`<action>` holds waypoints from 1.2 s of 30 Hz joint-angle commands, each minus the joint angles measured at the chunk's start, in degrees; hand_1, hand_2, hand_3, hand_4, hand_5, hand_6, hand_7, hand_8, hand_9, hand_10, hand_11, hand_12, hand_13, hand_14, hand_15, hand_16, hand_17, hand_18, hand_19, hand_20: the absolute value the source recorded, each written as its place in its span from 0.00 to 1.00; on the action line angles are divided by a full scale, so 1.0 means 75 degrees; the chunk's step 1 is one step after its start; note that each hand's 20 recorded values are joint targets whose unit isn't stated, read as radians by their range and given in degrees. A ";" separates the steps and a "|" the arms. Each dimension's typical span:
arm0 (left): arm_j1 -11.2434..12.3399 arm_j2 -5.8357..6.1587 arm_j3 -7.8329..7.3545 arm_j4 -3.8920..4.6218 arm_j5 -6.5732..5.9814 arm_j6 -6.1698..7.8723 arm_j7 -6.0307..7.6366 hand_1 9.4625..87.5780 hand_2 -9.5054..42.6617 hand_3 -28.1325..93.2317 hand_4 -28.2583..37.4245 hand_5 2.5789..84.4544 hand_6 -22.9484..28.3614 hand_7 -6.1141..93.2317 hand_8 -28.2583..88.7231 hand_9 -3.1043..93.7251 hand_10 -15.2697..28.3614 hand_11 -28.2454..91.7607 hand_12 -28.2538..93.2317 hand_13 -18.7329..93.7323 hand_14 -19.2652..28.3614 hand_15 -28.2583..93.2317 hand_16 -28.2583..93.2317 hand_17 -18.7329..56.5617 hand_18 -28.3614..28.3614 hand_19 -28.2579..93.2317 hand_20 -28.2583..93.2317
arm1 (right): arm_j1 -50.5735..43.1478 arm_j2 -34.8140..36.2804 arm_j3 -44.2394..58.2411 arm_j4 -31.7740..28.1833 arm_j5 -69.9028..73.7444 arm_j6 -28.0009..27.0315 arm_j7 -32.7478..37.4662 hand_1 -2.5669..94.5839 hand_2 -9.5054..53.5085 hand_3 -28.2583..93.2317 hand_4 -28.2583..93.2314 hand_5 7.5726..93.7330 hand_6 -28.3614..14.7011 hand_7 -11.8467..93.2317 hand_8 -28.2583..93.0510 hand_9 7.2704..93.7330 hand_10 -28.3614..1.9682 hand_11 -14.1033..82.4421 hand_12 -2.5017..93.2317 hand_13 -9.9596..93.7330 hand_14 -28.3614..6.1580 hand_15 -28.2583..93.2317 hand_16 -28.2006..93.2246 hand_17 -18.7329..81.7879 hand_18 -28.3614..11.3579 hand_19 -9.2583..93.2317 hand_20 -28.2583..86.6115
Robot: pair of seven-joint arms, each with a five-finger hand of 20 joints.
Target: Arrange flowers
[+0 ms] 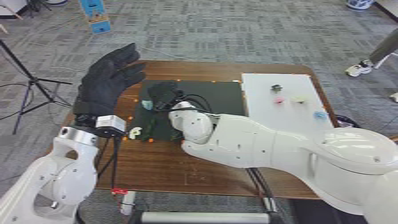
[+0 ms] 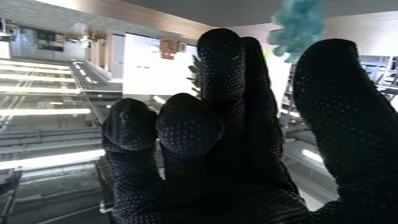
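Over the dark green mat (image 1: 227,95), my right hand (image 1: 163,93) is beside a light blue flower (image 1: 147,104). Below the hand a green stem (image 1: 151,123) and a white piece (image 1: 135,132) lie on the mat's left part. In the right wrist view my right hand (image 2: 222,130) is open with thumb apart, some fingers straight and others bent loosely. A teal flower (image 2: 298,30) stands beyond the thumb and fingers, apparently untouched; green leaves (image 2: 194,72) peek out behind a finger. My left hand (image 1: 108,82), open, is raised over the table's left edge.
On the white board (image 1: 275,122) at the right are a dark green piece (image 1: 276,88), a pink flower (image 1: 279,100), a pale yellow flower (image 1: 299,99) and a blue flower (image 1: 320,115). My right arm crosses the board's lower part. Bare brown table (image 1: 169,170) lies nearer.
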 commanded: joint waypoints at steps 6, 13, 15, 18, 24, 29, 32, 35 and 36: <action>0.0044 -0.0060 -0.0017 -0.0006 -0.0015 0.0055 0.0048 0.19 0.04 0.83 0.00 0.39 0.53 0.28 0.15 0.32 0.63 0.44 0.36 0.40 0.72 0.49 0.24 0.15 0.92 0.64 0.35 | -0.0026 0.0169 0.0420 -0.0364 -0.0221 -0.0317 -0.0695 0.43 0.00 0.92 0.02 0.50 0.68 0.37 0.12 0.68 0.63 0.47 0.50 0.74 0.59 0.91 0.53 0.55 0.18 1.00 0.73; 0.0026 -0.0053 0.0014 0.0014 -0.0033 0.0040 0.0006 0.19 0.04 0.83 0.00 0.39 0.53 0.28 0.15 0.32 0.63 0.44 0.36 0.40 0.72 0.49 0.24 0.15 0.92 0.64 0.35 | -0.0146 0.0363 0.0886 -0.0792 -0.0601 -0.1544 -0.1312 0.51 0.07 0.96 0.01 0.37 0.73 0.35 0.11 0.48 0.55 0.59 0.66 0.68 0.57 0.91 0.62 0.51 0.20 0.98 0.74; 0.0043 -0.0060 -0.0009 0.0013 -0.0036 0.0034 0.0003 0.19 0.04 0.83 0.00 0.39 0.53 0.28 0.15 0.32 0.64 0.44 0.36 0.40 0.72 0.49 0.24 0.15 0.92 0.64 0.35 | -0.0168 0.0387 0.0928 -0.0780 -0.0567 -0.1613 -0.1513 0.52 0.11 0.97 0.00 0.35 0.76 0.35 0.11 0.37 0.50 0.64 0.70 0.61 0.53 0.91 0.67 0.47 0.20 0.94 0.75; 0.0067 -0.0054 -0.0021 0.0006 -0.0045 0.0085 0.0011 0.19 0.04 0.83 0.00 0.39 0.53 0.28 0.15 0.32 0.64 0.44 0.36 0.40 0.72 0.49 0.24 0.15 0.92 0.64 0.35 | -0.0189 0.0389 0.0924 -0.0761 -0.0635 -0.1712 -0.1566 0.53 0.13 0.97 0.00 0.35 0.78 0.36 0.10 0.33 0.49 0.65 0.70 0.56 0.50 0.91 0.68 0.45 0.21 0.92 0.75; 0.0077 -0.0064 -0.0034 0.0010 -0.0038 0.0080 0.0013 0.19 0.04 0.83 0.00 0.39 0.53 0.28 0.15 0.32 0.63 0.44 0.36 0.40 0.72 0.49 0.24 0.15 0.92 0.64 0.35 | -0.0147 0.0407 0.0885 -0.0721 -0.0704 -0.1718 -0.1551 0.52 0.13 0.98 0.00 0.40 0.79 0.36 0.10 0.32 0.49 0.66 0.69 0.55 0.49 0.91 0.68 0.44 0.20 0.91 0.76; 0.0092 -0.0067 -0.0035 0.0009 -0.0044 0.0097 0.0003 0.19 0.04 0.83 0.00 0.39 0.53 0.28 0.15 0.32 0.63 0.44 0.36 0.40 0.72 0.49 0.24 0.15 0.92 0.64 0.35 | -0.0134 0.0394 0.0832 -0.0720 -0.0686 -0.1732 -0.1586 0.52 0.12 0.98 0.00 0.45 0.81 0.37 0.09 0.33 0.48 0.67 0.69 0.54 0.47 0.91 0.68 0.44 0.19 0.91 0.76; 0.0106 -0.0075 -0.0047 0.0007 -0.0040 0.0076 0.0000 0.19 0.04 0.83 0.00 0.39 0.53 0.28 0.15 0.32 0.63 0.44 0.36 0.40 0.72 0.49 0.24 0.15 0.92 0.64 0.35 | -0.0146 0.0395 0.0828 -0.0735 -0.0727 -0.1804 -0.1593 0.51 0.12 0.98 0.00 0.48 0.81 0.37 0.09 0.33 0.48 0.67 0.69 0.53 0.45 0.91 0.68 0.44 0.19 0.91 0.76; 0.0105 -0.0067 -0.0047 0.0005 -0.0034 0.0088 0.0015 0.19 0.04 0.83 0.00 0.39 0.53 0.28 0.15 0.32 0.63 0.44 0.36 0.40 0.72 0.49 0.24 0.15 0.92 0.64 0.35 | -0.0125 0.0397 0.0796 -0.0722 -0.0802 -0.1833 -0.1520 0.51 0.12 0.98 0.00 0.50 0.81 0.37 0.09 0.33 0.49 0.67 0.69 0.52 0.44 0.91 0.69 0.43 0.19 0.91 0.76; 0.0102 -0.0068 -0.0041 0.0008 -0.0048 0.0098 0.0009 0.19 0.04 0.83 0.00 0.39 0.53 0.28 0.15 0.32 0.63 0.44 0.36 0.40 0.72 0.49 0.24 0.15 0.92 0.64 0.35 | -0.0111 0.0405 0.0781 -0.0715 -0.0798 -0.1838 -0.1491 0.51 0.11 0.98 0.00 0.51 0.81 0.37 0.09 0.33 0.49 0.67 0.70 0.52 0.44 0.91 0.69 0.43 0.19 0.91 0.76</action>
